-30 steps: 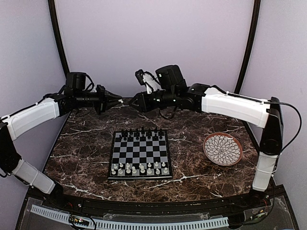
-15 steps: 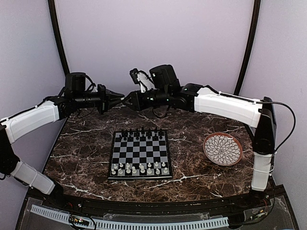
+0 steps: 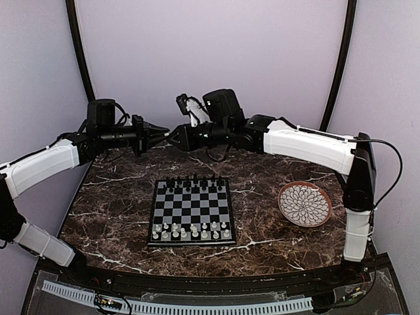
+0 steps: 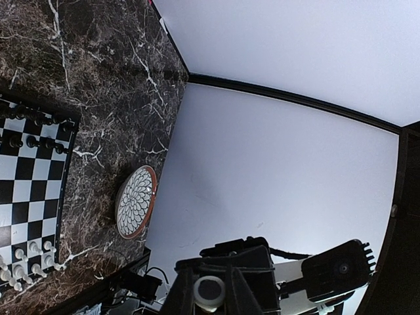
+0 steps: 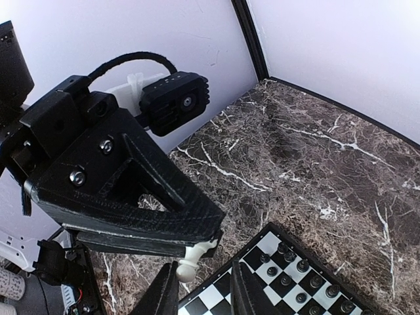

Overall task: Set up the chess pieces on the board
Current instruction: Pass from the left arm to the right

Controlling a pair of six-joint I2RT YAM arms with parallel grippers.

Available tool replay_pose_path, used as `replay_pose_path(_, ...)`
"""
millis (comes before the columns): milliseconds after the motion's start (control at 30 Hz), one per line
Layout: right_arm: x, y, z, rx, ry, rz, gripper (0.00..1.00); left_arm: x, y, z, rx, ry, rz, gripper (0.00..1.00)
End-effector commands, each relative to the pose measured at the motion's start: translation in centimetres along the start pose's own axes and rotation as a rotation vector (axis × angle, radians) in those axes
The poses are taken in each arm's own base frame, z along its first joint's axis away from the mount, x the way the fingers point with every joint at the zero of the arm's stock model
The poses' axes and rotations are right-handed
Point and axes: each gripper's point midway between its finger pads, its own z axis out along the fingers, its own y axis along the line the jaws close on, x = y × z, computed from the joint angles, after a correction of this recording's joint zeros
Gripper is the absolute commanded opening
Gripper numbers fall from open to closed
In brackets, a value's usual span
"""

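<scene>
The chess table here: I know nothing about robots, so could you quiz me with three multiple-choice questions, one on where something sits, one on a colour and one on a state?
1. Where does the plate lie relative to the board?
A) on top of it
B) to its right, apart from it
C) to its left, touching it

2. What colour is the chess piece that the left gripper holds at its tip?
A) black
B) red
C) cream-white

3. How do the fingers of the right gripper stand?
A) spread apart
B) shut on the plate
C) shut on a black pawn

Answers:
1 B: the top view shows marble between the plate and the board's right edge.
2 C: the right wrist view shows a pale piece pinched at the black tip.
3 A: the same view shows a clear gap between them.
</scene>
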Motion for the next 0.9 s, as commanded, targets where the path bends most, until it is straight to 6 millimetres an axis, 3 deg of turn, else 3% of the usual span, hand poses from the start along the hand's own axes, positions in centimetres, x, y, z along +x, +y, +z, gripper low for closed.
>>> replay_pose_path(0,-2.3,1.5,-0.2,-0.043,-0.073,-0.009,0.28,1.1,-1.1,-0.7,0.040,0.019,0.032,0.12)
replay_pose_path(300,-2.7,1.6,-0.2,-0.049,-0.089,-0.012,0.28,1.0,-0.7,-0.5,0.031,0.023,0.030,0.12)
replay_pose_path(600,-2.4,1.5,0.2,-0.062,-0.066,-0.012,0.09,0.9,-0.9,-0.3,0.028,0.025,0.039,0.13)
replay_pose_path(700,-2.2,1.3,0.0,-0.046,-0.043,-0.030,0.05,0.8,-1.1,-0.4,0.014,0.016,0.090,0.22)
replay_pose_path(733,-2.1,1.2,-0.1,-0.033,-0.026,-0.039,0.04,0.5,-0.1,-0.5,-0.035,0.002,0.082,0.24)
replay_pose_path(867,-0.2,0.9,-0.8,0.005,0.080,-0.070,0.02,-1.3,-1.0,-2.3,-0.143,-0.078,0.273,0.37)
